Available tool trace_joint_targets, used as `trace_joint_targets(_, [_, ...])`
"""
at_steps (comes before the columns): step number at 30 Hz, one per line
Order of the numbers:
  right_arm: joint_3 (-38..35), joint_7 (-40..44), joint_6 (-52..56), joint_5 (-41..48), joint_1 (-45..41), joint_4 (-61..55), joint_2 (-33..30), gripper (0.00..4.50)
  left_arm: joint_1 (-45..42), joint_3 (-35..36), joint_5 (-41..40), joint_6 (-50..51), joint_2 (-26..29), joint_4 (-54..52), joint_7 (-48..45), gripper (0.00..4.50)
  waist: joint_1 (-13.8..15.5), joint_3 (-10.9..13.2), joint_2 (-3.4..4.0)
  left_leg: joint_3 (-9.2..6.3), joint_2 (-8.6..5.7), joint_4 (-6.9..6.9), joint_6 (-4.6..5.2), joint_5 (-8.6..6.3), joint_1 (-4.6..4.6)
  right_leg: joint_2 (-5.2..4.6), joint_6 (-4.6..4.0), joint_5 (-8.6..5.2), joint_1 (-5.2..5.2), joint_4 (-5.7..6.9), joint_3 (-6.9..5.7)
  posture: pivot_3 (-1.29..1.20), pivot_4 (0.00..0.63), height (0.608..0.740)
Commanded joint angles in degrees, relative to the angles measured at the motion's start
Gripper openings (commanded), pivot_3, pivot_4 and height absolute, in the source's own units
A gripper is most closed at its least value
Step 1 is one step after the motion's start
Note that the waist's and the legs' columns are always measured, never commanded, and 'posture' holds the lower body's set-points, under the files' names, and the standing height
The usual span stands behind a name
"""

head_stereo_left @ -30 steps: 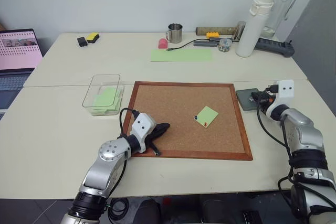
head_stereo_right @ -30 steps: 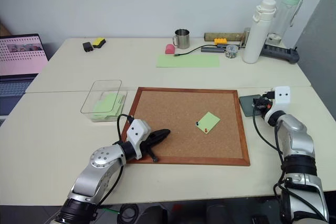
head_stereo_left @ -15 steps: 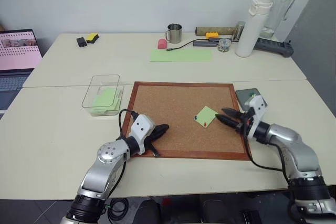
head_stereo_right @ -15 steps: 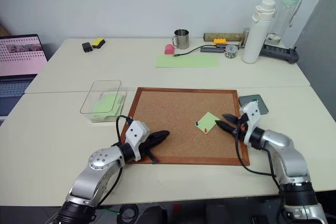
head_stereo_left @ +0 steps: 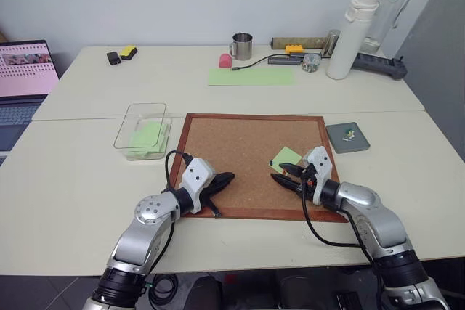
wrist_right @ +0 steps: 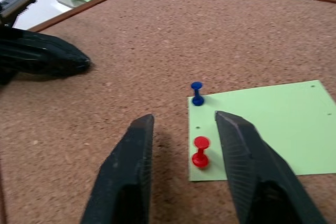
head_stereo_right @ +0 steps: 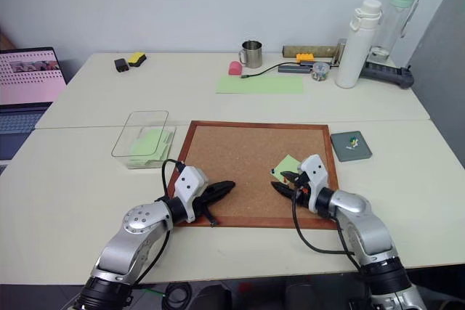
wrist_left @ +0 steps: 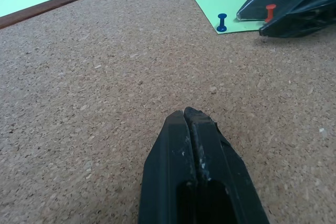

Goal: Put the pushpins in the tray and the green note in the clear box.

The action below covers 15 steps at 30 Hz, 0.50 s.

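Pushpins, 2 in all, stand in the green note [wrist_right: 262, 129] on the cork board [head_stereo_left: 240, 150]: a red one [wrist_right: 200, 151] at the note's near corner and a blue one [wrist_right: 197, 93] at the next corner along its edge. Each is tiny, spool-shaped plastic with a flat round head. The note is a thin, matte, light-green paper square lying flat on the board's grainy brown cork, right of centre in the left eye view. The board is a wide rectangle in a reddish wood frame.

Upper right of the board, on the pale tabletop [head_stereo_left: 73, 201], sits the tray [head_stereo_left: 348, 138], 1 small flat dark-grey square with rounded corners and a few small bits inside. Upper left of the board is the clear box [head_stereo_left: 142, 130], 1 transparent plastic container with low walls and rounded corners, holding light-green paper.

The right tool [wrist_right: 184, 124] reaches in low from the lower right of the left eye view, forearm bent inward, pointing left across the board; its 2 black tapered fingers stand apart on either side of the red pin, not touching it. The left tool [wrist_left: 190, 115] lies low over the board's lower left corner, pointing right, its 2 fingers pressed together on nothing.
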Motion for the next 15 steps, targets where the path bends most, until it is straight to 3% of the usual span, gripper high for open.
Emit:
trace_joint_targets(1, [-1.3,-0.3,-0.2,0.4,0.6,-0.7,0.3,0.86,1.9,-0.3,0.6,0.9,0.8,-1.2,0.4,0.00,0.0,0.0,0.00,0.00,0.00,0.00,0.00,0.00,0.00,0.00,0.00,0.00,0.00,0.00,0.01,0.00,0.150,0.740])
trace_joint_targets(5, [-2.4,-0.5,0.3,1.9,1.3,-2.2,0.6,0.05,2.5,-0.5,0.6,1.1,0.5,-1.8,0.7,0.00,0.0,0.0,0.00,-0.01,0.00,0.00,0.00,0.00,-0.01,0.00,0.00,0.00,0.00,-0.01,0.00,0.00,0.150,0.740])
trace_joint_targets(15, [-7.6,-2.9,3.8,8.5,1.8,-12.5,1.4,0.05,1.3,-0.6,0.4,1.3,0.6,-0.9,0.8,0.00,0.1,0.0,-0.01,-0.02,0.00,0.00,0.00,0.00,-0.04,0.00,0.00,0.00,0.00,-0.02,-0.02,0.00,0.150,0.740])
